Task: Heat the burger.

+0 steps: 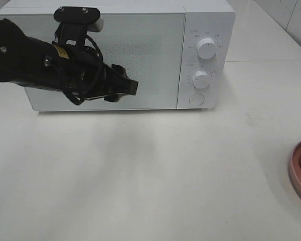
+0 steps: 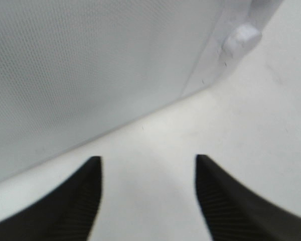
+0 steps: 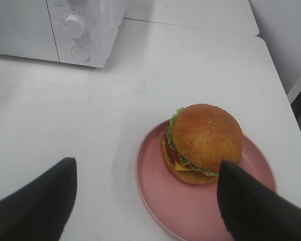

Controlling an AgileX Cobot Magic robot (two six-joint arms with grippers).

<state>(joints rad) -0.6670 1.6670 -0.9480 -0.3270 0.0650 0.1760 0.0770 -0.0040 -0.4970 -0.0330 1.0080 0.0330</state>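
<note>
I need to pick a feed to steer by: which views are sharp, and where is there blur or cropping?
Exterior high: sharp on the microwave, soft shadow below the left gripper; plate cropped at the edge. Left wrist: blurred throughout, microwave door and fingers soft. Right wrist: clearest; burger crisp, only the near fingers out of focus.
</note>
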